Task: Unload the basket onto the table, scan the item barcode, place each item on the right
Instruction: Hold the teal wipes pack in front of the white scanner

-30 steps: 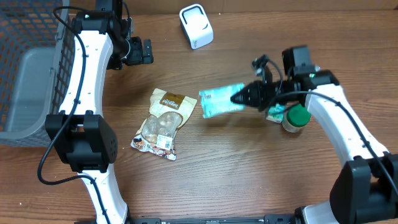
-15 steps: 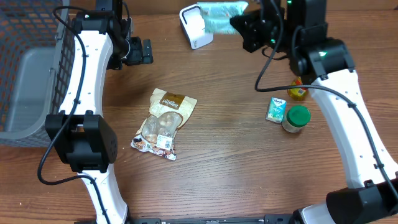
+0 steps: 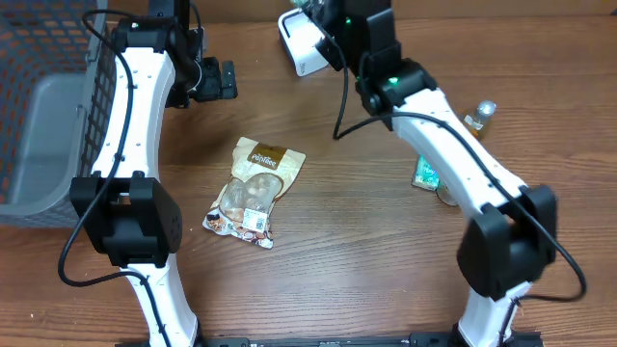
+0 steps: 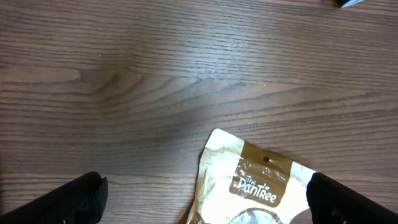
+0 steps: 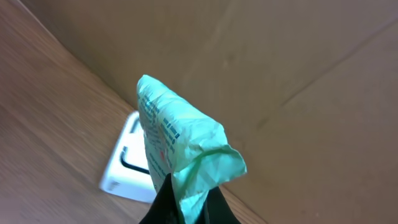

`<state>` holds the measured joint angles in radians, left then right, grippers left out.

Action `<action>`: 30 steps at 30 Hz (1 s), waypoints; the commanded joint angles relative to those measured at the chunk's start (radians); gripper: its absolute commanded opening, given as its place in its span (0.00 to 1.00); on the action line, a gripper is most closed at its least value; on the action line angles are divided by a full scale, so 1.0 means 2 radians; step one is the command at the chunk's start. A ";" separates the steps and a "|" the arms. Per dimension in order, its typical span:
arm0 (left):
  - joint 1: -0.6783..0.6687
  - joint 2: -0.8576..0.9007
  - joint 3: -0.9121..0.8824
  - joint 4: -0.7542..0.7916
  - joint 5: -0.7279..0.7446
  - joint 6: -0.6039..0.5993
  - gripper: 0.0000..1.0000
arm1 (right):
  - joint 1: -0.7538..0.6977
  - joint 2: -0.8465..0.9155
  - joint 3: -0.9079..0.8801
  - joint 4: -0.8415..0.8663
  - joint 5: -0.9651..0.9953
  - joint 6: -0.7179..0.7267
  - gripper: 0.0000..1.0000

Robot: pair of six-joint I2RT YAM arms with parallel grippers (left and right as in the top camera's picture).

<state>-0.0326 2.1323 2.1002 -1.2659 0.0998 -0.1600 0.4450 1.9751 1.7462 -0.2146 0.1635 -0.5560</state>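
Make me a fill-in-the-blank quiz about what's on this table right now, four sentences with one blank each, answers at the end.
1. The left gripper has its jaws ____.
2. The right gripper pinches the teal packet close to the ____ scanner.
3. The brown pouch lying on the table reads "The ____".
4. The grey basket stands on the robot's ____ side.

Missing words: open, white, PanTree, left.

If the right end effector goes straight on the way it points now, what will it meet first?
Probably the white scanner, just beyond the teal packet it holds; depth is unclear.
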 commanded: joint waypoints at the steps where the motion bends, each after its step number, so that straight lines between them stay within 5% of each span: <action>1: 0.000 0.003 -0.002 0.000 -0.003 0.004 1.00 | -0.001 0.025 0.007 0.027 0.041 -0.030 0.04; 12: 0.000 0.003 -0.002 0.000 -0.003 0.003 1.00 | 0.010 0.109 0.007 0.117 0.066 -0.117 0.04; 26: 0.000 0.003 -0.002 0.000 -0.003 0.004 1.00 | 0.027 0.172 0.007 0.225 0.098 -0.324 0.04; 30: 0.000 0.003 -0.002 0.000 -0.003 0.004 1.00 | 0.027 0.180 0.007 0.226 0.098 -0.328 0.04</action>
<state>-0.0326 2.1323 2.1002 -1.2667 0.0998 -0.1600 0.4988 2.3203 1.7462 0.2211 0.3389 -1.1526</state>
